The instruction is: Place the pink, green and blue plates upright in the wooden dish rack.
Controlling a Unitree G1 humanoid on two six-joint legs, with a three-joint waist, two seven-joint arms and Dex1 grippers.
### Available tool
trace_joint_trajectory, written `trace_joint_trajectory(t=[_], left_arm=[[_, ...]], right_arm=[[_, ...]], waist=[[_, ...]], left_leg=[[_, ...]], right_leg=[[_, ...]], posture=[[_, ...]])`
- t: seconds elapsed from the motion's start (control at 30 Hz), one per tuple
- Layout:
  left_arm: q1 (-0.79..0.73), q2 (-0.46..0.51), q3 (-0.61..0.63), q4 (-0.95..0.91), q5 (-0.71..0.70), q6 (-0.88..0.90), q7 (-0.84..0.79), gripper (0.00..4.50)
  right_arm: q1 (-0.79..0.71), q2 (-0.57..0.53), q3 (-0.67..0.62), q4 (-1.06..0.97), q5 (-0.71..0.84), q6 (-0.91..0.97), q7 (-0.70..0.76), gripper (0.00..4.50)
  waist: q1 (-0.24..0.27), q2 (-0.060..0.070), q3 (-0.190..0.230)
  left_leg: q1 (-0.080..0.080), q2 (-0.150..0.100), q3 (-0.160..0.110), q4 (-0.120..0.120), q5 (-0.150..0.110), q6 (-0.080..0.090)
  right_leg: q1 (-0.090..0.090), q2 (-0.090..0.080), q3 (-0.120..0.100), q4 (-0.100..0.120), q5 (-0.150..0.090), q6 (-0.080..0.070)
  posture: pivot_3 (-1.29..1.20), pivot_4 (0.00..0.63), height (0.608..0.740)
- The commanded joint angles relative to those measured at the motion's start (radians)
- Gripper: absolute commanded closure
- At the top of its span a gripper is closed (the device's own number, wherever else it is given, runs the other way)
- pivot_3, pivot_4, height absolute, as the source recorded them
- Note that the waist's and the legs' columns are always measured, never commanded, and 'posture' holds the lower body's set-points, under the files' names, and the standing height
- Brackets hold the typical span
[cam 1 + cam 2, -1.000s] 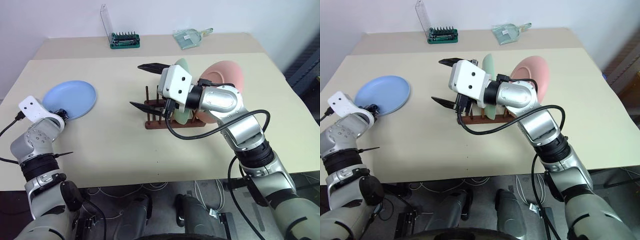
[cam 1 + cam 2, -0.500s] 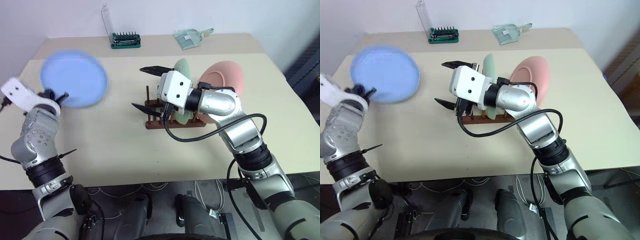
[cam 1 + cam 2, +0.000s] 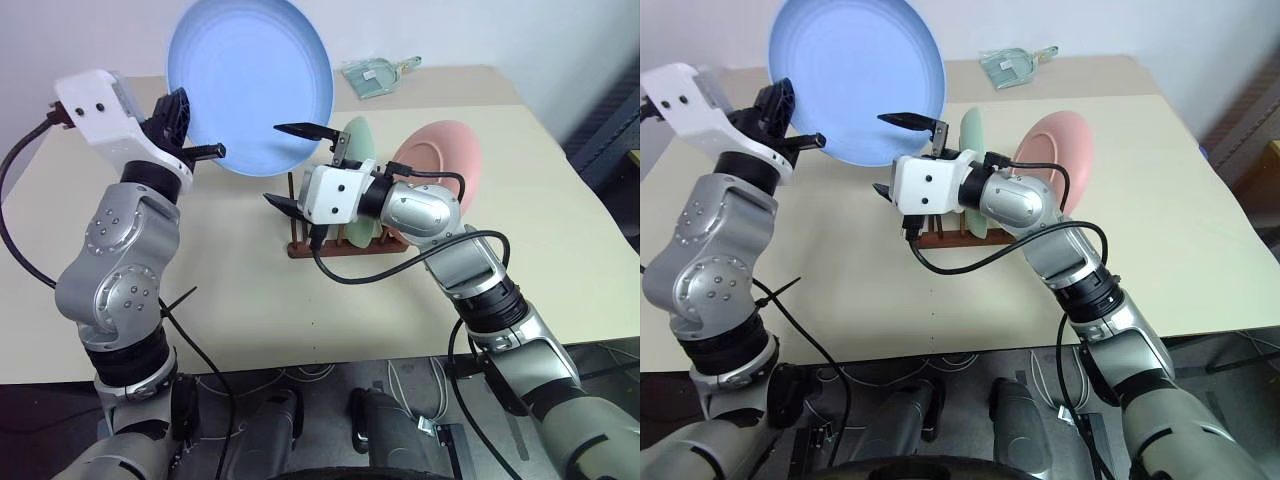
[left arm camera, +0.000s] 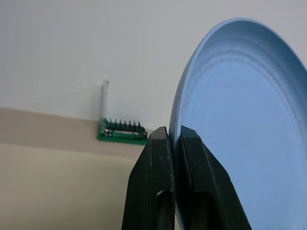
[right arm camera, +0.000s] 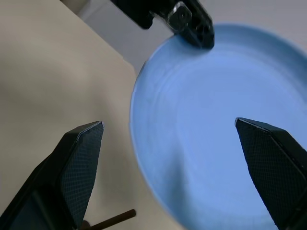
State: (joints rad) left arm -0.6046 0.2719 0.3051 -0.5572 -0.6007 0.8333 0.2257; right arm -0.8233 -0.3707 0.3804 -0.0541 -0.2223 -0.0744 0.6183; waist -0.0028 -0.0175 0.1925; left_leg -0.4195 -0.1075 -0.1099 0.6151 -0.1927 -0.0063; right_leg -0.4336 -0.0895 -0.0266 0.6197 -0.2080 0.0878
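My left gripper [image 3: 196, 150] is shut on the rim of the light blue plate [image 3: 250, 85] and holds it upright in the air, above the table and left of the rack. In the left wrist view its fingers [image 4: 158, 143] pinch the plate's edge [image 4: 240, 120]. My right gripper [image 3: 283, 165] stands open just right of the plate and in front of the rack. Its jaws are wide apart and empty, facing the plate [image 5: 216, 120]. The green plate [image 3: 358, 135] and the pink plate [image 3: 445, 150] stand upright in the dark wooden dish rack [image 3: 340, 248].
A green-based clear tool case [image 4: 122, 132] and a clear dustpan-like item [image 3: 375, 75] lie at the table's far edge. Bare tabletop [image 3: 250, 300] stretches in front of the rack and to its left. The table's right edge is near the pink plate.
My left gripper closed on the blue plate's rim and lifted it off the table, up and toward the rack, tilting it upright. The right gripper rolled a little and stayed open.
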Motion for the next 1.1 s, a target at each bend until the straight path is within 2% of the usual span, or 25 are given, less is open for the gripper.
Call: trace_joint_trajectory(t=[0.03, 0.13, 0.17, 0.2, 0.43, 0.73, 0.83, 1.0, 1.07, 1.1], left_arm=[[-0.037, -0.009, -0.003, -0.083, -0.028, 0.05, 0.03, 4.46], [-0.035, -0.017, 0.008, -0.123, -0.066, 0.096, 0.039, 4.46], [-0.035, -0.02, 0.013, -0.134, -0.08, 0.108, 0.042, 4.5], [-0.034, -0.022, 0.015, -0.147, -0.093, 0.116, 0.041, 4.5], [-0.034, -0.014, 0.044, -0.187, -0.154, 0.137, 0.05, 4.5], [-0.028, -0.029, 0.081, -0.176, -0.195, 0.109, 0.071, 4.5], [-0.042, -0.057, 0.118, -0.182, -0.243, 0.039, 0.057, 3.46], [-0.056, -0.043, 0.189, -0.158, -0.244, -0.081, 0.081, 0.9], [-0.058, -0.02, 0.249, -0.122, -0.229, -0.135, 0.1, 0.01], [-0.058, -0.011, 0.271, -0.107, -0.228, -0.156, 0.109, 0.01]], right_arm=[[-0.026, 0.013, -0.001, 0.015, -0.056, -0.048, -0.038, 0.0], [-0.032, 0.025, -0.001, 0.043, -0.076, -0.064, -0.047, 0.0], [-0.033, 0.029, -0.003, 0.049, -0.077, -0.068, -0.046, 0.53], [-0.034, 0.032, -0.004, 0.054, -0.08, -0.072, -0.044, 0.82], [-0.036, 0.032, 0.003, 0.084, -0.1, -0.104, -0.031, 4.47], [-0.033, 0.036, 0.001, 0.081, -0.12, -0.124, -0.035, 4.47], [-0.028, 0.038, 0.001, 0.072, -0.114, -0.133, -0.031, 4.5], [-0.025, 0.052, -0.004, 0.058, -0.086, -0.139, -0.022, 4.5], [-0.023, 0.067, -0.012, 0.046, -0.059, -0.137, -0.019, 4.5], [-0.023, 0.073, -0.014, 0.041, -0.05, -0.137, -0.018, 4.5]], waist=[[-0.004, 0.0, 0.0], [-0.007, 0.0, 0.0], [-0.008, 0.0, 0.0], [-0.009, 0.0, 0.0], [-0.009, 0.0, 0.0], [-0.008, 0.0, 0.0], [-0.008, 0.0, 0.0], [-0.009, 0.0, 0.0], [-0.009, 0.0, 0.0], [-0.01, 0.0, 0.0]], left_leg=[[0.0, 0.0, 0.0, 0.0, 0.0, 0.0], [0.0, 0.0, 0.0, 0.0, 0.0, 0.0], [0.0, 0.0, 0.0, 0.0, 0.001, -0.001], [0.0, 0.0, 0.0, 0.0, 0.001, -0.001], [0.002, 0.001, 0.0, 0.0, 0.001, -0.002], [0.003, 0.001, 0.0, 0.0, 0.001, -0.002], [0.004, 0.001, 0.0, 0.0, 0.001, -0.002], [0.005, 0.001, 0.0, 0.0, 0.001, -0.002], [0.005, 0.001, 0.0, 0.0, 0.001, -0.002], [0.006, 0.001, 0.0, -0.001, 0.001, -0.002]], right_leg=[[0.0, 0.0, 0.0, 0.0, 0.0, 0.0], [0.0, 0.0, 0.0, 0.0, 0.0, 0.0], [0.0, 0.0, 0.0, 0.0, 0.0, 0.0], [0.0, 0.0, 0.0, 0.0, 0.0, 0.0], [0.001, 0.001, 0.0, 0.001, 0.0, -0.001], [0.003, 0.001, 0.0, 0.001, 0.0, -0.001], [0.003, 0.001, 0.0, 0.0, 0.0, -0.001], [0.004, 0.001, 0.001, 0.001, 0.0, -0.001], [0.004, 0.001, 0.001, 0.001, 0.0, -0.001], [0.004, 0.001, 0.001, 0.001, 0.0, -0.001]], posture=[[0.0, 0.15, 0.74], [0.0, 0.15, 0.74], [0.0, 0.15, 0.74], [0.0, 0.15, 0.74], [0.0, 0.15, 0.74], [0.0, 0.15, 0.74], [0.0, 0.15, 0.74], [0.0, 0.15, 0.74], [0.0, 0.15, 0.74], [0.0, 0.15, 0.74]])
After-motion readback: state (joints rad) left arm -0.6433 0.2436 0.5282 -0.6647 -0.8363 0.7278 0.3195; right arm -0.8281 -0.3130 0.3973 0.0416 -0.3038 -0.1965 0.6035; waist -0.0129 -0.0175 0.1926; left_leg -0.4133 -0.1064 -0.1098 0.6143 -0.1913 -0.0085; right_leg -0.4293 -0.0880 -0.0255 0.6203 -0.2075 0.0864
